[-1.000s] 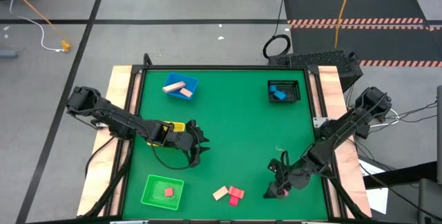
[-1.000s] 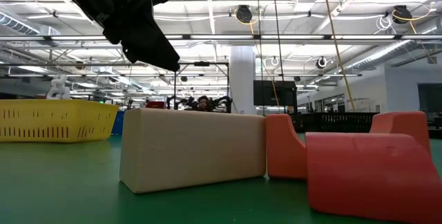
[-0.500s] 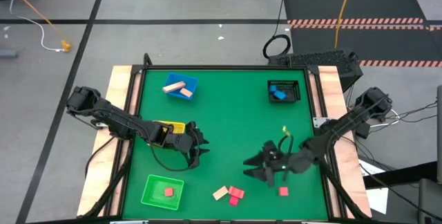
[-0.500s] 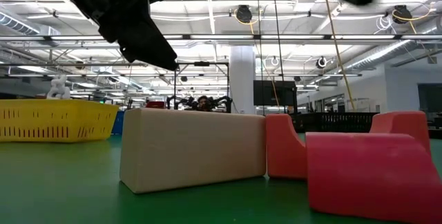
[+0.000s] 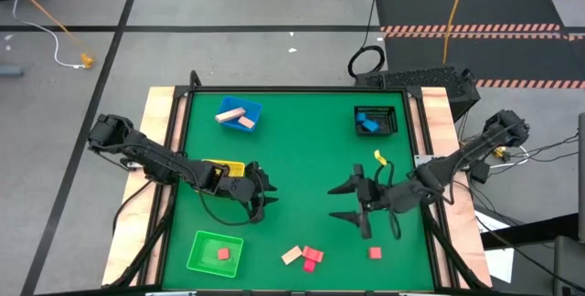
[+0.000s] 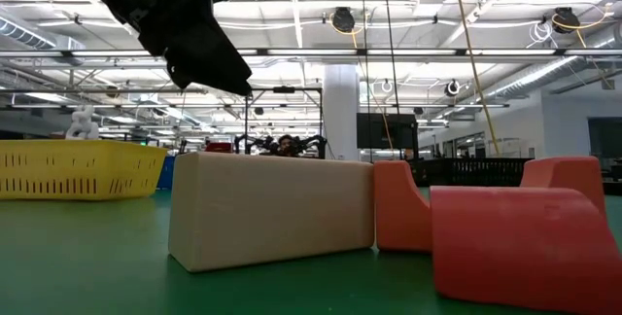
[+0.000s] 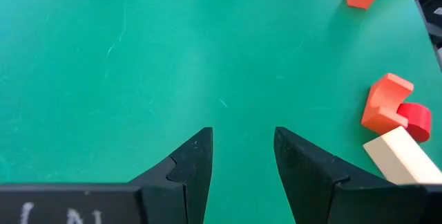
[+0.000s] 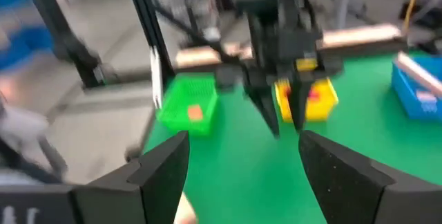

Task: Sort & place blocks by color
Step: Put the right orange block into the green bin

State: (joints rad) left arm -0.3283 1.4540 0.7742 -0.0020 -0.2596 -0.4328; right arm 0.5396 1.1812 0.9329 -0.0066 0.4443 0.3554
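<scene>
A grey concrete floor (image 5: 228, 49) surrounds the table, with striped black mats (image 5: 475, 8) beyond.

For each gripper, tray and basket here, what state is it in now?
Left gripper: open, empty.
Right gripper: open, empty.
Blue tray: holds two blocks.
Green tray: holds one red block.
Basket: holds a blue block.
Yellow tray: holds something red.

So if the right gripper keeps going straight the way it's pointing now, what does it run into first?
Probably the left gripper. The right gripper, fingers open, points across bare green table, and its wrist view shows the other arm dead ahead, with the yellow tray behind it. Depth is hard to judge.
</scene>
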